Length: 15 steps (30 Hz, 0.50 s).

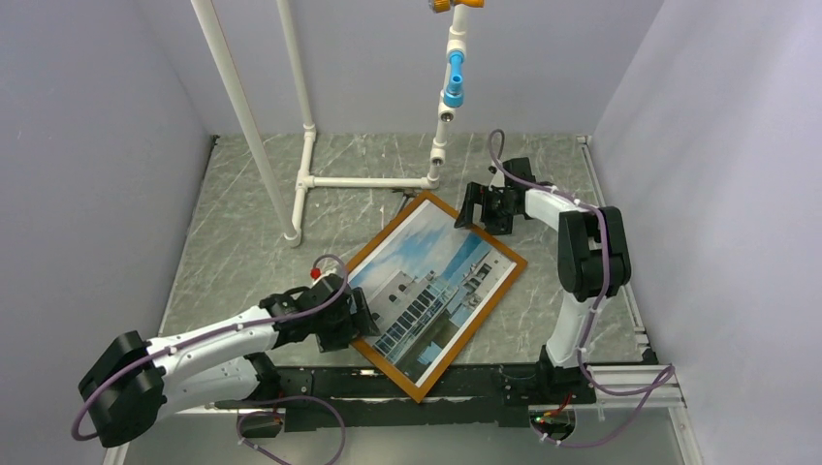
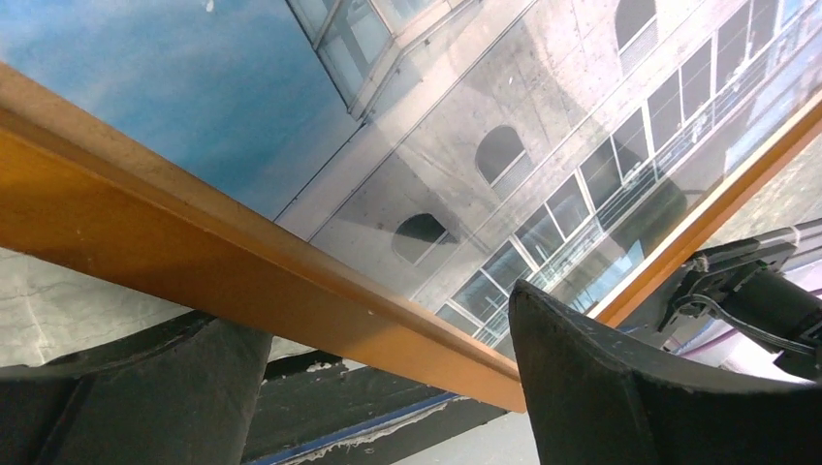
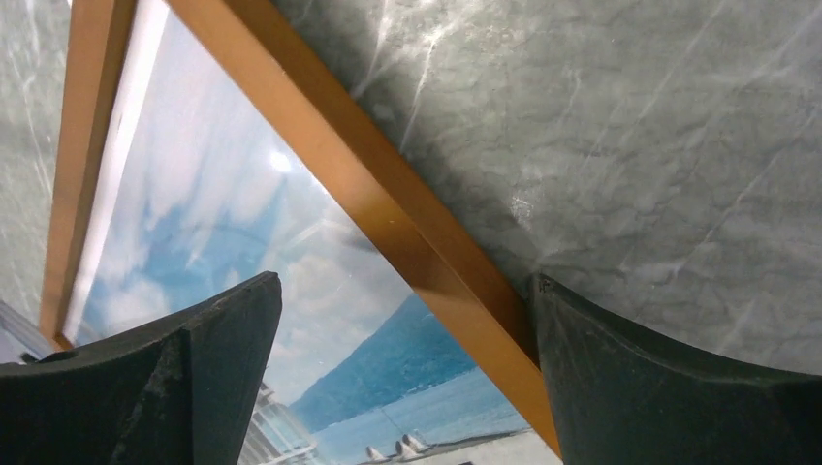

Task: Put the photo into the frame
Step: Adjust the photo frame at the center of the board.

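Your photo (image 1: 436,276) already lies inside the frame (image 1: 473,327) mid-surface; left gripper (image 1: 354,315) and right gripper (image 1: 480,225) gape astride its rails, so a grip on the frame seems next.

A fixed camera above and behind the arm bases looks steeply down over the whole table (image 1: 242,194). Each wrist camera sits very close, looking out between its own fingers (image 2: 630,387) at one rail of the frame (image 2: 242,262): the left at the near-left rail, the right at the far-right. All three views share the frame and the photo (image 1: 431,281).
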### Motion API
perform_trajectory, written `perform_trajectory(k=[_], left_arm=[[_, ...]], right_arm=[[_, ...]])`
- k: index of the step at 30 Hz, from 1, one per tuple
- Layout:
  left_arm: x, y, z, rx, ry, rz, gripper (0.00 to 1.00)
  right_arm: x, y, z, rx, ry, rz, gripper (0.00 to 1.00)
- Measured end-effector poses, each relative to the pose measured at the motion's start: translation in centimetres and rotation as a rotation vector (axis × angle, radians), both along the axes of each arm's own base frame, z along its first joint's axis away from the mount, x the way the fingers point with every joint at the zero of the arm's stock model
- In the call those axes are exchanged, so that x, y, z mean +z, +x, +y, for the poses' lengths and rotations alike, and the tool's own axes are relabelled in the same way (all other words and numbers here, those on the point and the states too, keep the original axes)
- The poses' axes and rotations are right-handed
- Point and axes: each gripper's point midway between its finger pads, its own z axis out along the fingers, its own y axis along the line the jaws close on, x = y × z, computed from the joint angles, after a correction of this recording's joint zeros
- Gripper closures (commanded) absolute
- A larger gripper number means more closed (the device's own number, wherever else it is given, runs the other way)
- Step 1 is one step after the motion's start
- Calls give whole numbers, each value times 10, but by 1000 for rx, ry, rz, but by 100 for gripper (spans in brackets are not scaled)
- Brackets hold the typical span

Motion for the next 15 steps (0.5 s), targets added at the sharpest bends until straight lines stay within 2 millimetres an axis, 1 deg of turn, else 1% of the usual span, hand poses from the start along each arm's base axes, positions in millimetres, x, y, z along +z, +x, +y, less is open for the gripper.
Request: perform_trajectory(k=[3,7,12,13,15], left_arm=[[-1,0,0,-15,25,6,12],[-3,-1,4,-57,74,12,16],[-6,-3,9,-132,154,31,19],[-7,-3,9,-146,169,35,19],[-6,-3,9,-172,194,43,20]], right_arm=[[1,-10,0,12,30,-31,0],[3,-30,-10,-2,46,-62,0],[3,-68,-31,-39,12,-57,0],[4,-78,-35,-48,-3,-56,0],[10,-88,-42,-62,-17,-67,0]])
